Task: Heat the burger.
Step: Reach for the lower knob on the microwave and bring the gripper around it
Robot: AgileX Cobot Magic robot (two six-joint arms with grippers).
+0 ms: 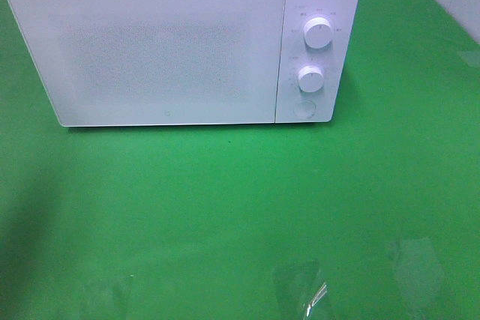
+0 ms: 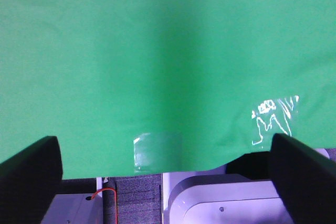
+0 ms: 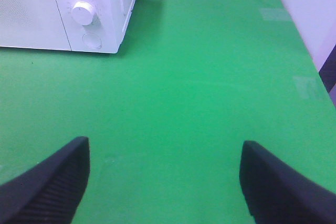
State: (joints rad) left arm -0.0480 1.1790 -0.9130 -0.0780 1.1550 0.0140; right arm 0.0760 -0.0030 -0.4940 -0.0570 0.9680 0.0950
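White microwave (image 1: 172,50), door panel (image 1: 150,54) finely speckled in pale grey dots, two white knobs (image 1: 319,33), small grey markings around them, bright green bench (image 1: 225,207), glossy clear tape patches (image 1: 300,286) glinting white, matte black left end effector (image 2: 164,138), black right end effector (image 3: 164,142) with fine ribbing, thin red wire (image 2: 102,192)

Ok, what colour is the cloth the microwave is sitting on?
Plain bright green cloth, seen best in the exterior high view under the white microwave.

Microwave (image 1: 172,50) top cropped; dial labels (image 1: 303,16) (tiny) unreadable.
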